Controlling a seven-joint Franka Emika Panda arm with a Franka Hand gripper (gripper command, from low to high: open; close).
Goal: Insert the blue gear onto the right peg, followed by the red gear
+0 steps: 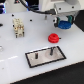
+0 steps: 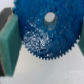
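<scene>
- On the exterior view's left, a small cream block (image 1: 18, 27) stands on the white desk (image 1: 10, 50). It plays no part here.
- Low in the middle lies the silver-grey plate (image 1: 46, 55). The right peg (image 1: 51, 50) stands up on it, bare.
- The red gear (image 1: 53, 37) lies flat above the plate, waiting its turn.
- At the upper right, the hand (image 1: 63, 22) is closed on the blue gear (image 2: 45, 32), lifted off the desk so it can go to the peg.

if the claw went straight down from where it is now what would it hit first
Probably bare white table. The claw, gripping the flat round bright-blue plastic gear, seems offset from the small round red plastic gear, though depth is unclear.
</scene>
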